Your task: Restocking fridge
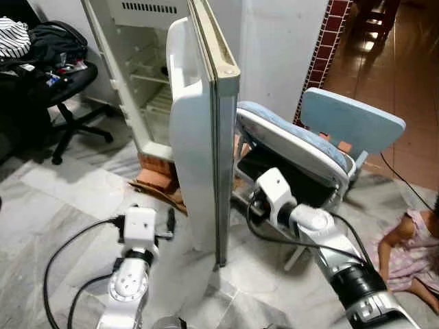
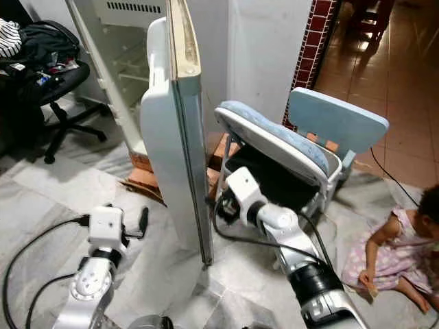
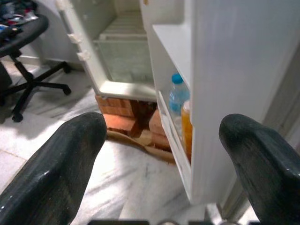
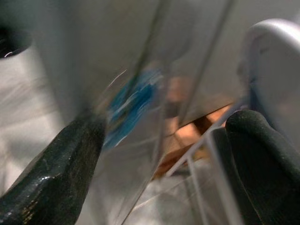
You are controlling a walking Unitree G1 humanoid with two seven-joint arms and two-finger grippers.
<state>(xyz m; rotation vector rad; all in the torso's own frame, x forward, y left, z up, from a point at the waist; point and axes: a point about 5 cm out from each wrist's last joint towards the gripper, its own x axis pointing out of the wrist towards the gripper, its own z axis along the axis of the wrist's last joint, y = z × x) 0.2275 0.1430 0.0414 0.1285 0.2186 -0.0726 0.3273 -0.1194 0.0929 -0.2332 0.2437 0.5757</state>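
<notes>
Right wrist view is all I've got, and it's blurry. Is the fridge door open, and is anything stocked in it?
Observer: Yes, the fridge door stands wide open. Its lower shelf holds a blue-capped water bottle and an orange bottle beside it.
Operator: Left gripper holding anything?
Observer: No. The left gripper is open and empty, on the inner side of the door.
Operator: Where's my arm relative to the door?
Observer: Your right gripper is open on the door's outer side, near the light blue chair beside it.
Operator: Anyone nearby?
Observer: A person sits on the floor to the robot's right.
</notes>
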